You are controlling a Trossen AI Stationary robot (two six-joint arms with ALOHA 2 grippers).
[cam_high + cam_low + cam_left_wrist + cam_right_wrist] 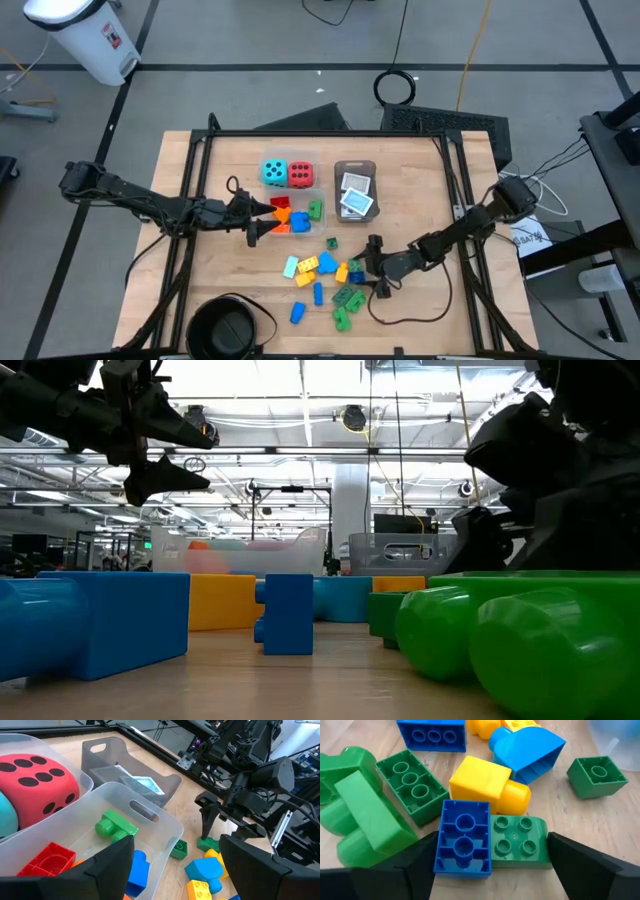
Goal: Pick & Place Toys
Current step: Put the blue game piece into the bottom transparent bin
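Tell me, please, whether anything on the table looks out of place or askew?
Only the loose bricks scattered on the wood outside the clear tub, several on their sides or upside down; one small green brick lies just beside the tub wall.

Overhead, table-level and both wrist views share the bricks [330, 275].

The table [240, 275] is pale wood with a fine grain and a smooth, faintly satin finish; the bricks [464, 838] are hard moulded plastic, glossy enough to catch the ceiling lights; the red die [37, 782] looks soft and matt, like foam; the tub [165, 827] is thin clear plastic, slightly cloudy; the tray [107, 755] is translucent grey plastic; the cards [356, 198] look like paper; the right gripper [487, 870] has fingers of matt black plastic.
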